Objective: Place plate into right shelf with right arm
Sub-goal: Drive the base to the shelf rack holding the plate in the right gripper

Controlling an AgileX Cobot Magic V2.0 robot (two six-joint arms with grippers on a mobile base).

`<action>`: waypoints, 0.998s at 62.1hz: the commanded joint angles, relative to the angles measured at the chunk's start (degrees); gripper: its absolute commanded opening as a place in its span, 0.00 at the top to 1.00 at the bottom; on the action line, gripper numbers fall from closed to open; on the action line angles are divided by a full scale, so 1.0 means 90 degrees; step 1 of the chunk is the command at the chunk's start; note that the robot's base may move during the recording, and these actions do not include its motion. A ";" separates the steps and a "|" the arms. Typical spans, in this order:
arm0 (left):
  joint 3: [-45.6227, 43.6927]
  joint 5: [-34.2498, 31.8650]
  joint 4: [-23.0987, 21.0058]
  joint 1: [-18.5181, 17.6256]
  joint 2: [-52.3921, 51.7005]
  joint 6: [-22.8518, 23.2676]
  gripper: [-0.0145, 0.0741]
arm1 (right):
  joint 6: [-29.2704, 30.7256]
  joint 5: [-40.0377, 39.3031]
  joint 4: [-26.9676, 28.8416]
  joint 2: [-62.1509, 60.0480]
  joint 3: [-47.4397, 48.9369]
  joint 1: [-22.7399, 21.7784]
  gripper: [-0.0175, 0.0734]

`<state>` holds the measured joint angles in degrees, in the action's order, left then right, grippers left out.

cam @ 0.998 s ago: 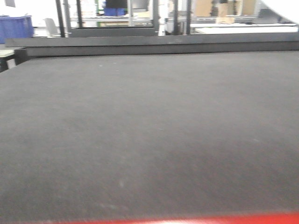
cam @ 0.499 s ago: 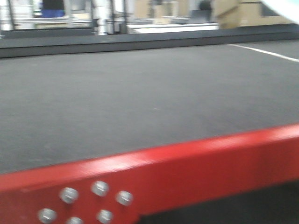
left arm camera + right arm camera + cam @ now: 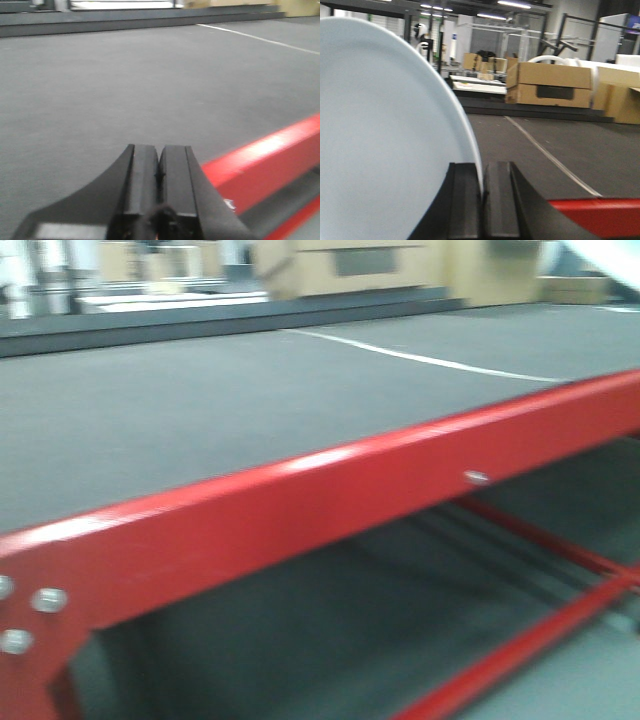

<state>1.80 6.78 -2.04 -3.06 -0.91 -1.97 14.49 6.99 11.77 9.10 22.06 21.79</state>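
The plate (image 3: 380,125), pale bluish white and round, fills the left half of the right wrist view and stands on edge. My right gripper (image 3: 483,167) is shut on its rim, with the black fingers pinching the thin edge. A white sliver of the plate (image 3: 612,254) shows at the top right corner of the front view. In the left wrist view my left gripper (image 3: 159,150) is shut with nothing between its fingers, low over the grey table top (image 3: 125,75). The right shelf is out of view.
The table's red frame rail (image 3: 330,490) crosses the front view on a slant, with red lower bars (image 3: 520,640) beneath. A white line (image 3: 420,358) runs across the grey surface. Cardboard boxes (image 3: 550,82) and racks stand far behind.
The front view has swung to the right and drawn back from the table. The red rail has risen from the bottom edge to mid-picture, and the background has slid left.
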 commanded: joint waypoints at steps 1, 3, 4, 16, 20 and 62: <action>0.0063 -0.0547 -0.0039 0.0005 -0.0041 0.0018 0.89 | 0.0047 -0.0663 0.0007 0.0064 0.0196 -0.0022 0.73; 0.0063 -0.0547 -0.0039 0.0005 -0.0041 0.0018 0.89 | 0.0047 -0.0663 0.0007 0.0064 0.0196 -0.0022 0.73; 0.0063 -0.0547 -0.0039 0.0005 -0.0041 0.0018 0.89 | 0.0047 -0.0663 0.0007 0.0064 0.0196 -0.0022 0.73; 0.0063 -0.0547 -0.0039 0.0005 -0.0041 0.0018 0.89 | 0.0047 -0.0663 0.0007 0.0064 0.0196 -0.0022 0.73; 0.0063 -0.0547 -0.0039 0.0005 -0.0041 0.0018 0.89 | 0.0047 -0.0663 0.0007 0.0064 0.0196 -0.0022 0.73; 0.0063 -0.0547 -0.0039 0.0005 -0.0041 0.0018 0.89 | 0.0047 -0.0663 0.0007 0.0064 0.0196 -0.0022 0.73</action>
<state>1.80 6.78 -2.04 -3.06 -0.91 -1.97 14.49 6.99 11.77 9.10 22.06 21.79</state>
